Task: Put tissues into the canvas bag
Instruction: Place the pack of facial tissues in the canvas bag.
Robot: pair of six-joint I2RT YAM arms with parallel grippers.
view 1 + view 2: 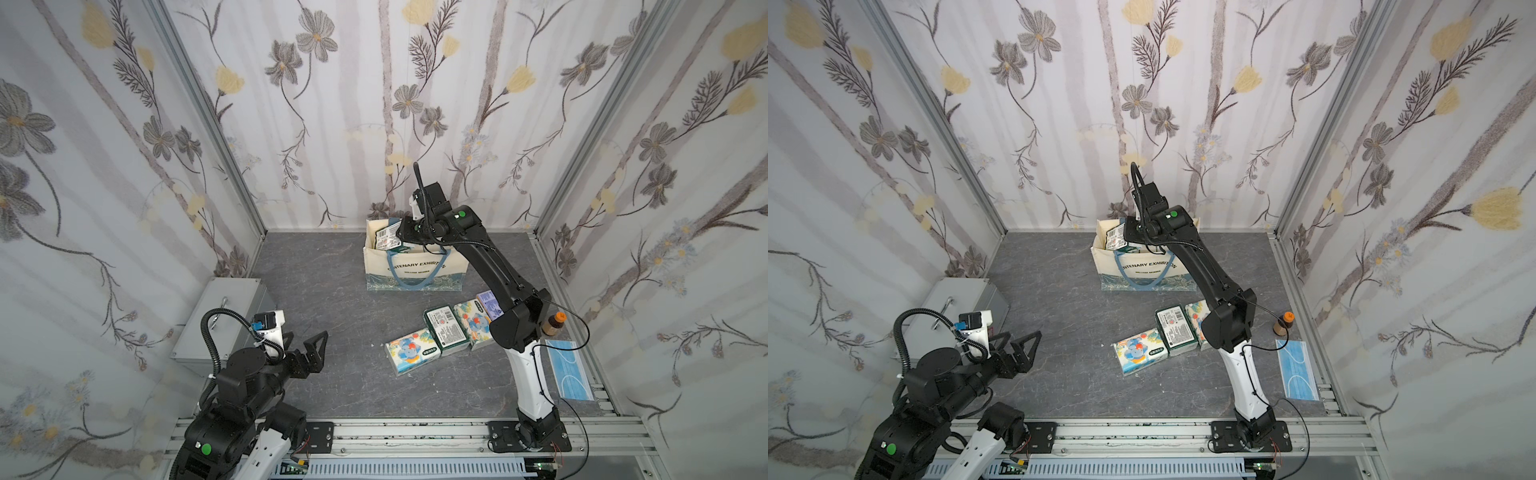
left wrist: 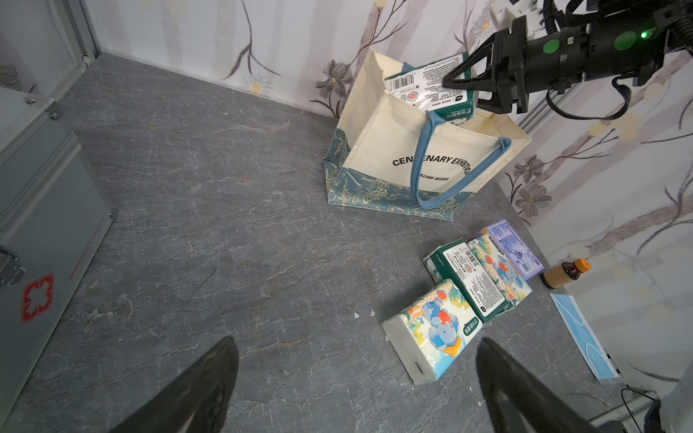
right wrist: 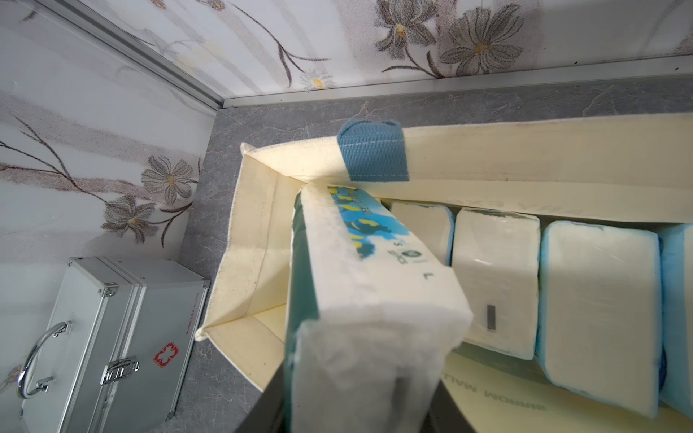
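Observation:
The cream canvas bag (image 1: 415,270) (image 2: 378,150) stands open near the back wall, its blue handle hanging down the front. My right gripper (image 1: 397,236) (image 2: 463,92) is shut on a dark green tissue pack (image 1: 385,238) (image 1: 1113,238) (image 3: 371,292), held tilted over the bag's left end. Several white and light blue packs (image 3: 495,281) stand in a row inside the bag. On the table lie an elephant pack (image 1: 413,351) (image 2: 431,330), a green pack (image 1: 446,330), a second elephant pack (image 1: 473,322) and a lavender pack (image 1: 489,303). My left gripper (image 1: 309,336) (image 2: 356,343) hovers open and empty at front left.
A silver metal case (image 1: 224,316) (image 3: 112,337) with a red cross lies at the left wall. A small brown bottle (image 1: 555,324) with an orange cap and a flat blue mask packet (image 1: 569,370) sit by the right wall, beside my right arm's base.

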